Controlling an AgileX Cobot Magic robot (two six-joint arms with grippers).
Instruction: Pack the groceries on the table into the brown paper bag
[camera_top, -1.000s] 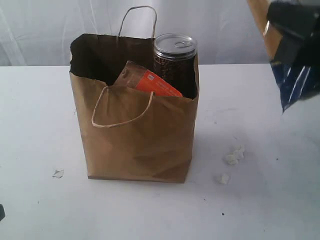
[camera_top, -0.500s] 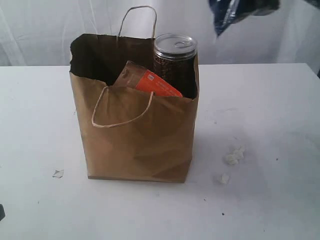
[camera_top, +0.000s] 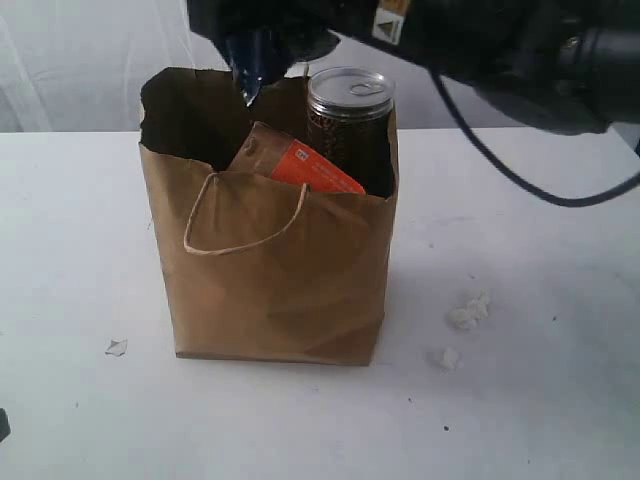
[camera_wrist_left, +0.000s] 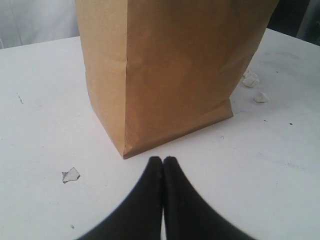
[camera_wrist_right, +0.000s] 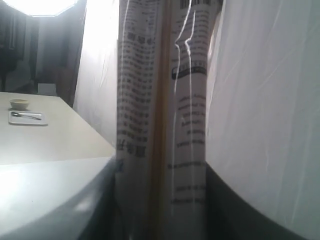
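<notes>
Right gripper (camera_top: 265, 35) grasps long pasta packet (camera_top: 245, 65), dark end down over brown paper bag (camera_top: 270, 270) mouth; vertical presumably to slip into free gap beside dark can (camera_top: 349, 105), orange pouch (camera_top: 300, 163). Left gripper (camera_wrist_left: 163, 161) clenched, empty, well above tabletop (camera_wrist_left: 40, 100), short of the bag.

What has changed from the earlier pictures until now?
The right arm, carrying the pasta packet, swept from the right edge leftward and now holds its dark end over the mouth of the brown paper bag. The bag, the pull-tab can and orange pouch inside it, and the white crumbs stayed put.
</notes>
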